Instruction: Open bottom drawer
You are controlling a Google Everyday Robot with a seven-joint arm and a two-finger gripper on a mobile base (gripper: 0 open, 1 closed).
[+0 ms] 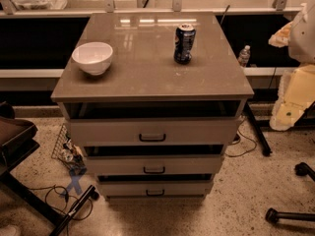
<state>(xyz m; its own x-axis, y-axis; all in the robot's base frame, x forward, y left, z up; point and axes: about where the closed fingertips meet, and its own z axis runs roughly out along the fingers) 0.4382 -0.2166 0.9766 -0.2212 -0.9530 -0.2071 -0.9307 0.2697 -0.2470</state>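
A three-drawer cabinet with a brown glossy top (147,68) stands in the middle of the camera view. The bottom drawer (128,189) is its lowest, shallowest pale front, just above the floor, with a small black pull handle (155,192) at its centre. A dark gap shows above that front. My arm's pale body (295,92) hangs at the right edge, beside the cabinet. My gripper (282,37) is at its lower end, high and to the right of the cabinet top, far from the bottom drawer and touching nothing.
A white bowl (92,57) and a dark soda can (184,44) stand on the cabinet top. A black chair base (29,181) and cables lie on the floor at left. Castor legs (290,213) are at lower right, and a bottle (244,55) stands behind.
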